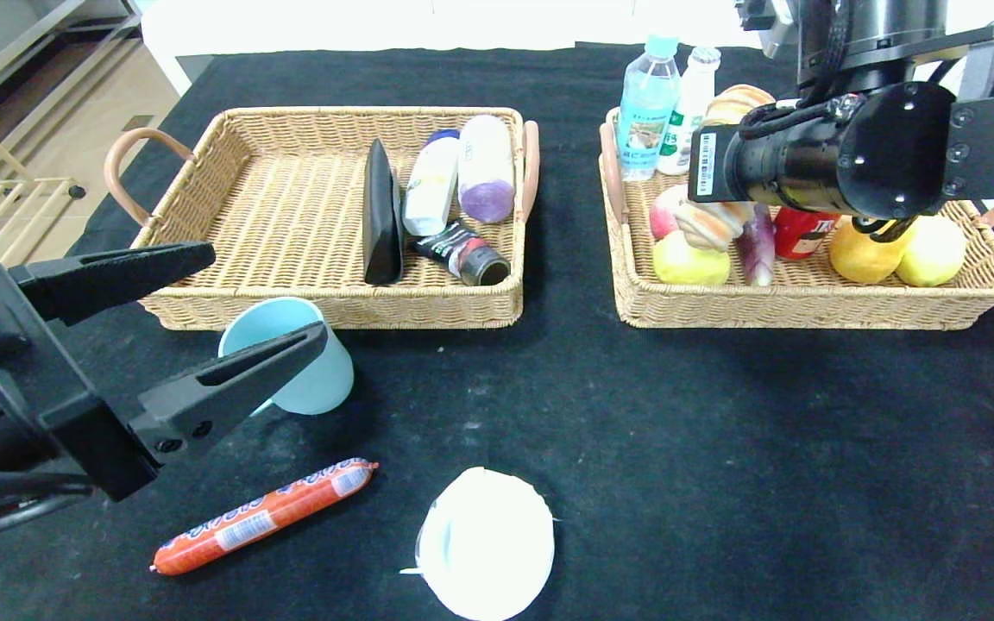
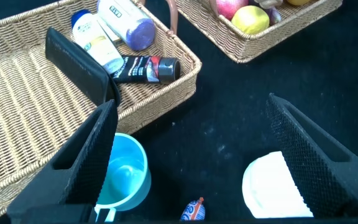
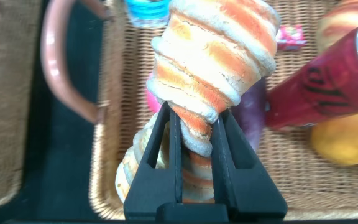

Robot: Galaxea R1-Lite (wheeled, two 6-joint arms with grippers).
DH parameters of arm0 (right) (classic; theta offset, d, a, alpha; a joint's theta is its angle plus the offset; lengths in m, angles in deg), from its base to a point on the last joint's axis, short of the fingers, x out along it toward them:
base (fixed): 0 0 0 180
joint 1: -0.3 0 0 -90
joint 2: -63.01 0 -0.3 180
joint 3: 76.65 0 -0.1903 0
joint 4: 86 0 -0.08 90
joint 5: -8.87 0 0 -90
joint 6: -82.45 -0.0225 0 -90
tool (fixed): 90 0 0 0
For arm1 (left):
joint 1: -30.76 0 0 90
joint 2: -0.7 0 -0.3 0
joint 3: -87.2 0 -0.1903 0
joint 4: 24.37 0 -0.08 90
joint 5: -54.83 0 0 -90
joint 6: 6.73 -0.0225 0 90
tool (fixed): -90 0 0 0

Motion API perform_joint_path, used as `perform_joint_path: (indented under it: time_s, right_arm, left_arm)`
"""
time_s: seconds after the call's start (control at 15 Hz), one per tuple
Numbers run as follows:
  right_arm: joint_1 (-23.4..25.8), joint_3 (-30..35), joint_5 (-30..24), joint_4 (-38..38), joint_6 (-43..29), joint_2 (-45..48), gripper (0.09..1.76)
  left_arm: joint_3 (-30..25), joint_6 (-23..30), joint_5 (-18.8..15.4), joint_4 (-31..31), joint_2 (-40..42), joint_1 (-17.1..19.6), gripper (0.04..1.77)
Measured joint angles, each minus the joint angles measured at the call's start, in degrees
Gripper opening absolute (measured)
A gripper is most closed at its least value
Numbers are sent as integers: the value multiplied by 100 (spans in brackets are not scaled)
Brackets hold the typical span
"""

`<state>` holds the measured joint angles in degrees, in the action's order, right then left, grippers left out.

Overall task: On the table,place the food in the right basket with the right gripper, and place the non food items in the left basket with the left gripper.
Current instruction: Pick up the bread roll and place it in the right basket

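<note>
**Inspector:** Right gripper (image 3: 194,134)?

**Assistant:** Fingers pinched on the ridged bread roll (image 1: 711,226), held over the near-left part of the right basket (image 1: 808,302), above the fruit. Judged ready for release.

**Inspector:** Left gripper (image 1: 264,297)?

**Assistant:** Jaws spread wide, holding nothing. The teal mug (image 1: 311,379) lies just beneath its fingertips, in front of the left basket (image 1: 290,216). The left arm is plainly nearer; the mug's mouth faces that gripper

We saw a matt, lint-flecked black cloth (image 1: 635,414) covering the worktop. On it, the left basket (image 1: 290,216) and right basket (image 1: 808,302) were rough woven wicker; the sausage (image 1: 264,516) wore glossy plastic wrap.
</note>
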<state>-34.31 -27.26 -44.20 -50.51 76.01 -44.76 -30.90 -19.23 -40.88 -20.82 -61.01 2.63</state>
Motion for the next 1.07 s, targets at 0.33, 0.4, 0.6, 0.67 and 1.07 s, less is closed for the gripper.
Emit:
perform_joint_path:
  time_s: [0.33,0.4,0.6,0.67,1.07]
  right_arm:
    - [284,289,20,-881,701,-22,37]
    - [363,399,30,-1187,902,-27,37]
    - [586,835,34,-2069,1382,-74,37]
    - [623,967,34,-2214,1435,-88,37]
    - [702,1207,44,-2316,1435,-105,66]
  left_arm:
    - [-9,-6,-5,0,0,0,172]
    - [-12,-6,0,-2,-2,-15,172]
    - [-44,0,44,-2,-6,-130,172]
    - [-44,2,50,0,-13,-146,172]
    - [-48,2,56,1,-44,-155,172]
